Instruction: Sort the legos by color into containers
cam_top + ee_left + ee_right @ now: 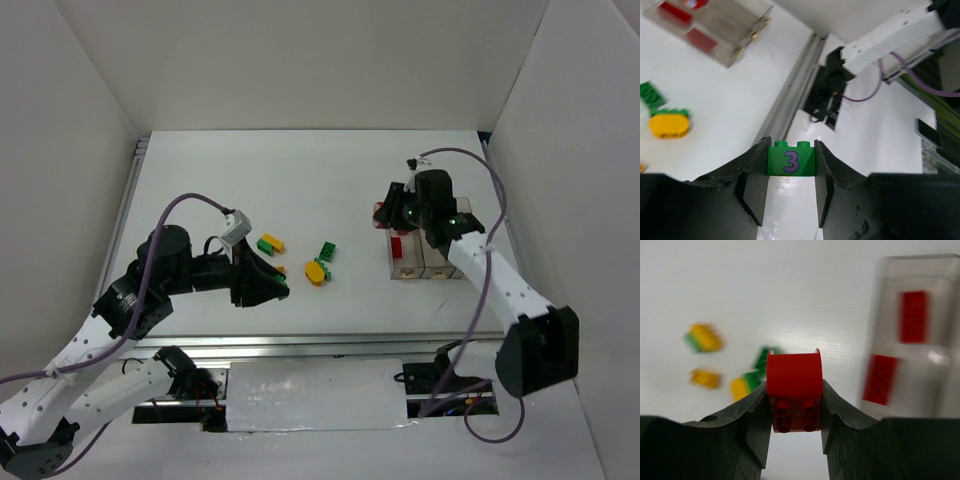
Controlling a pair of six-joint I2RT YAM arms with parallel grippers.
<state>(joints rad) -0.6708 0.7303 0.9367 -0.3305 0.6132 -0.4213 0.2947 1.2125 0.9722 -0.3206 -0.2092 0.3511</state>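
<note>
My left gripper (791, 162) is shut on a green brick with a purple 3 (791, 160); in the top view it (278, 288) is left of centre above the table. My right gripper (795, 405) is shut on a red rounded brick (794, 390) and in the top view hovers just left of the clear containers (428, 262). Two red bricks lie in the left bin (912, 315). Loose on the table are a yellow-and-green brick (270, 242), a green brick (327, 251) and a yellow rounded piece (316, 272).
The metal rail of the table's front edge (320, 345) runs below the left gripper. White walls enclose the table on three sides. A small yellow piece (705, 378) lies by the left arm.
</note>
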